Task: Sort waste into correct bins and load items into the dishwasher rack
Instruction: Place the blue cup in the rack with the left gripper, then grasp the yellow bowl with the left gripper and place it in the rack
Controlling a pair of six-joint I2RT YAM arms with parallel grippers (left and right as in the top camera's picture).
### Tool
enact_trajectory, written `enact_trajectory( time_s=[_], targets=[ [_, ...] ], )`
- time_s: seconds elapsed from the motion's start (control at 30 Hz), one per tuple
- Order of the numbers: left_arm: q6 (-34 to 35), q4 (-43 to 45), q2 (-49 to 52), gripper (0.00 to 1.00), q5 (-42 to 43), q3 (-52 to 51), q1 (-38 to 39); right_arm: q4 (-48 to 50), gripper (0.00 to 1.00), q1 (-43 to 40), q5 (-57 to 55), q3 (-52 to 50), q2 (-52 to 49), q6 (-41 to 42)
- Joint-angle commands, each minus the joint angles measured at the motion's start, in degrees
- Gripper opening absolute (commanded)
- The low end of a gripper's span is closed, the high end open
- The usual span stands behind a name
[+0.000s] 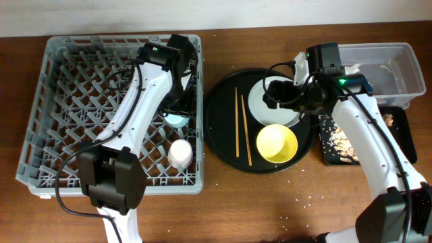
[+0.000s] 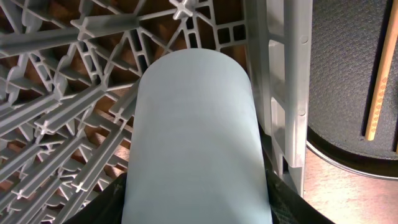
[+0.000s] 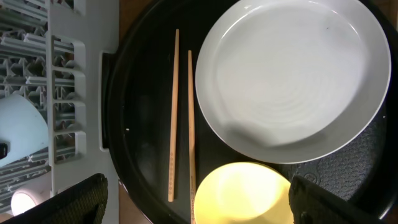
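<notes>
My left gripper is half open around the small light blue cup, low over the right side of the grey dishwasher rack. In the left wrist view the cup fills the space between the fingers. The pink cup stands in the rack near its front right corner. My right gripper is open and empty above the white plate. In the right wrist view the fingers spread over the yellow bowl, with the plate and two chopsticks beyond.
The plate, yellow bowl and chopsticks lie on a large round black tray. A clear tub stands at the far right. The shallow black tray in front of it holds beige food scraps. Crumbs dot the table.
</notes>
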State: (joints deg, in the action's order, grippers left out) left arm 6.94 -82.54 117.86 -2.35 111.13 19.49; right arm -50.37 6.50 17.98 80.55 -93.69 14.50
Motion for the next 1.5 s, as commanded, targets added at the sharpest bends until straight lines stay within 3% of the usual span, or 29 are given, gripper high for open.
enact_trajectory(
  time_s=[0.0,0.03,0.07,0.17,0.2,0.27,0.37,0.43,0.53,0.67,0.8,1.1,1.17,1.23,1.33,1.4,1.47],
  targets=[
    [-0.1,-0.5,0.2,0.70,1.1,1.1,0.2,-0.1,0.94,-0.2,-0.6,0.1,0.9,-0.6],
    [-0.1,0.2,0.2,0.86,1.1,1.1,0.2,-0.3,0.94,-0.2,-0.7,0.1,0.9,-0.6],
    [-0.1,0.7,0.2,0.94,1.1,1.1,0.2,-0.4,0.94,-0.2,-0.7,0.1,0.9,-0.6],
    [-0.1,2.4,0.2,0.95,1.1,1.6,0.2,0.1,0.94,-0.2,-0.7,0.1,0.9,-0.6],
    [-0.1,2.6,0.2,0.93,1.1,2.5,0.2,0.4,0.94,-0.2,-0.7,0.2,0.9,-0.6],
    [-0.1,2.0,0.2,0.71,3.5,7.2,0.2,0.0,0.90,-0.2,-0.7,0.9,1.0,-0.6],
    [-0.1,2.4,0.2,0.61,12.5,11.4,0.7,-1.7,0.89,-2.1,-0.7,4.0,4.3,-0.6],
    [-0.1,3.7,0.2,0.61,16.7,11.5,2.7,-3.3,0.90,-5.0,-0.7,6.2,8.3,-0.6],
    [-0.1,4.3,1.4,0.61,16.5,11.5,8.0,-6.4,0.93,-11.6,-0.7,6.5,14.7,-0.6],
    [2.9,6.5,6.7,0.60,16.5,11.5,14.7,-11.3,0.94,-17.1,-0.7,6.5,15.3,-0.6],
    [9.1,12.7,14.9,0.50,16.5,11.5,19.0,-12.5,0.94,-17.8,-0.7,6.4,15.2,-0.8],
    [11.7,16.6,21.0,0.45,17.2,11.5,22.5,-13.2,0.95,-17.8,-2.2,6.0,13.8,-0.8],
    [11.7,16.8,21.2,0.37,17.2,11.5,23.1,-13.3,0.95,-17.8,-2.2,5.9,13.6,-0.8],
    [11.7,17.0,21.2,0.22,17.2,11.5,23.7,-13.3,0.95,-17.8,-2.2,5.9,13.6,-0.8],
    [11.7,17.0,21.3,0.20,16.9,11.5,24.1,-13.3,0.95,-17.8,-2.2,5.9,13.6,-0.8],
    [11.7,17.0,21.3,0.03,16.9,11.5,24.1,-13.3,0.95,-17.8,-2.2,5.9,13.6,-0.8],
    [11.7,17.0,21.3,0.01,16.9,11.5,24.0,-13.4,0.95,-17.8,-2.2,5.9,13.6,-0.8]
  ],
)
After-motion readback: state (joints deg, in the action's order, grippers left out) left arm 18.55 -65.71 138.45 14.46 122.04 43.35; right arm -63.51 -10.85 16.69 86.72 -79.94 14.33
